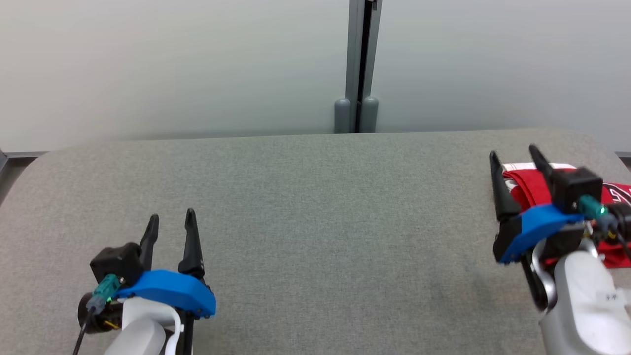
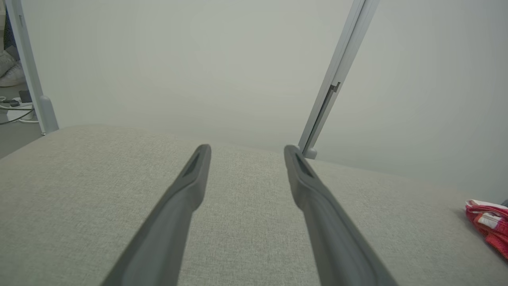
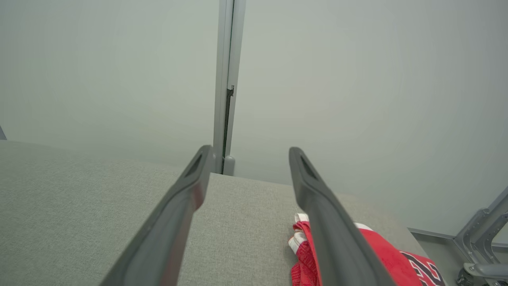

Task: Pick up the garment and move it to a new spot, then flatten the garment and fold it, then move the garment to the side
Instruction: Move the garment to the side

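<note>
**Head view to wrist views: both grippers wide open, garment at table's R edge**

Head view: L gripper [image 1: 172, 214] sits lower left over bare grey table [image 1: 315, 222], fingers spread, nothing btwn them. R gripper [image 1: 513, 150] is at the far right, jaws also apart and empty. Red garment [image 1: 527, 190] lies folded at the table's right edge, white trim on its far side and dark print toward the right. It sits behind and under the R gripper from this angle; can't tell if they touch. Pale wall [image 1: 197, 64] runs behind the table, w/ a grey post [image 1: 362, 64] about centre.

Left wrist view: L gripper [image 2: 247, 147] is released, both fingers over plain table fabric [image 2: 79, 178]. The garment [image 2: 488, 224] shows as a small red stack at the far right, well apart from this gripper. The post [image 2: 337, 87] leans across the wall. Cables [image 2: 16, 107] lie on the floor, upper left.

Right wrist view: R gripper [image 3: 251, 149] is open, w/ bare table [image 3: 79, 198] btwn the fingers. The garment [image 3: 381, 254] lies lower right, and the right-hand finger crosses in front of its left edge. White trim [image 3: 297, 238] pokes out just left of that finger. The post [image 3: 224, 79] stands straight ahead, and a grey metal frame [image 3: 480, 230] is at lower right, off the table.
</note>
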You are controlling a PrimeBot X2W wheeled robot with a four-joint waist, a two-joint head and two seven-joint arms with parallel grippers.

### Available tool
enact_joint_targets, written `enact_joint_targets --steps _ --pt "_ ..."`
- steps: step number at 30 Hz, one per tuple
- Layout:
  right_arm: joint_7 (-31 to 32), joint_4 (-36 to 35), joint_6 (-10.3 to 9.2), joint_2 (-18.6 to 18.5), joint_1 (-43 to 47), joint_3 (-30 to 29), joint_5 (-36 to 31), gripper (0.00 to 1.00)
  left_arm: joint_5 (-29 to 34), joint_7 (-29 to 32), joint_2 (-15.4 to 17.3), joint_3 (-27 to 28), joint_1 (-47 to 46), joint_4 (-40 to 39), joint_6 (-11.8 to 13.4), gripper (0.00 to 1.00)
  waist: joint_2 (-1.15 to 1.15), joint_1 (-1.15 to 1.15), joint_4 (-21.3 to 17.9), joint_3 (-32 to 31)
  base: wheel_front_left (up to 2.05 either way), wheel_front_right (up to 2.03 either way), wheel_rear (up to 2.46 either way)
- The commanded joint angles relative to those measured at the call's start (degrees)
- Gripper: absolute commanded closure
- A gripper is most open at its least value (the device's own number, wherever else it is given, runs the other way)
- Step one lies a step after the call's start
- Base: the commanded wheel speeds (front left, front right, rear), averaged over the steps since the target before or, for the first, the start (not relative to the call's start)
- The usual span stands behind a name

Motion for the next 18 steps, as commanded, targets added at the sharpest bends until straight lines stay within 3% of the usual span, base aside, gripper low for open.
enact_joint_targets --steps 1,8,18 --pt "-0.4 -2.1 -0.02 1.5 3.9 -0.7 -0.4 0.00 0.2 -0.3 -0.4 0.6 1.9 0.5 -0.3 0.00 0.01 0.02 0.3 -0.9 0.00 0.00 0.00" --pt "-1.8 -7.6 -0.02 3.7 12.1 -1.6 0.0 0.00 1.1 -0.4 -1.6 0.7 5.3 0.6 -0.7 0.00 0.01 0.02 1.5 -2.3 0.00 0.00 0.00" --pt "-4.0 -11.6 -0.01 3.8 21.0 0.4 8.0 0.00 3.1 -0.4 -0.6 -1.0 7.6 1.1 -1.4 0.00 0.01 0.02 2.4 -3.5 0.00 0.00 0.00"
